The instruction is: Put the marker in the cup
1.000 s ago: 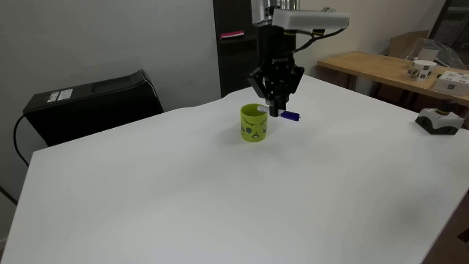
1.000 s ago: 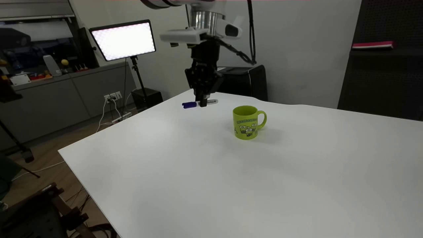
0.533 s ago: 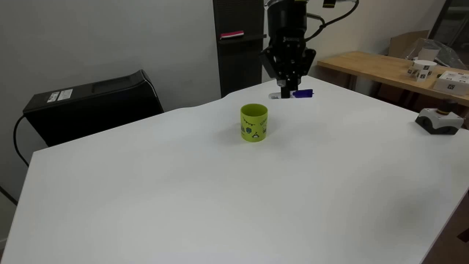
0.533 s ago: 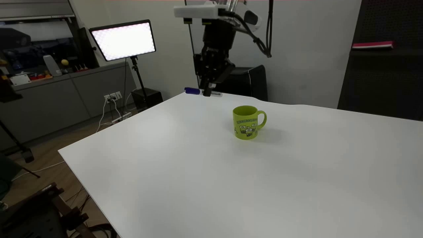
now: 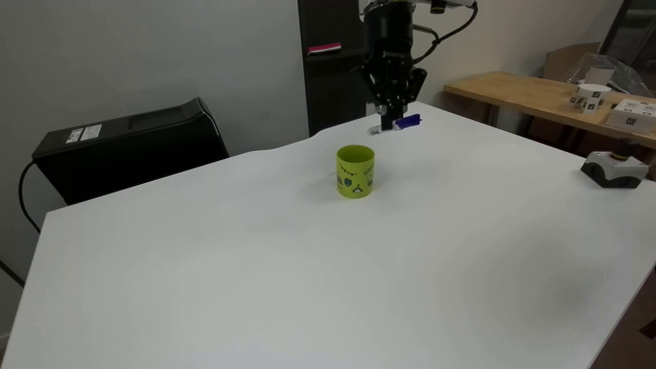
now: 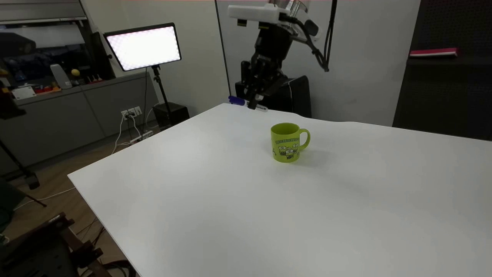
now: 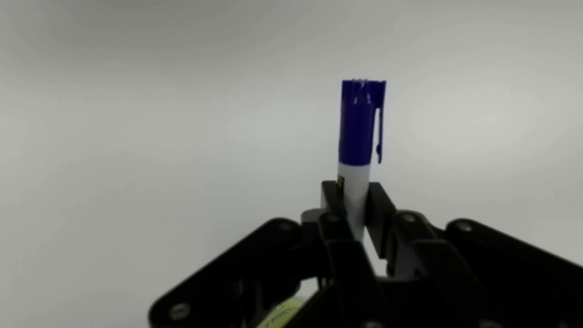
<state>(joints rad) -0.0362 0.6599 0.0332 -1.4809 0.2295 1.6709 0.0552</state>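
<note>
Wrist view, jaws pinching marker [image 7: 354, 157], handle [image 6: 308, 139] of cup [image 6: 285, 144] only in an exterior view

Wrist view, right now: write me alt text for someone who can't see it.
A white marker, its dark blue cap toward the top of the picture, is held between the black fingers above a white table. At the bottom edge, only a yellow-green sliver of the cup shows.
</note>
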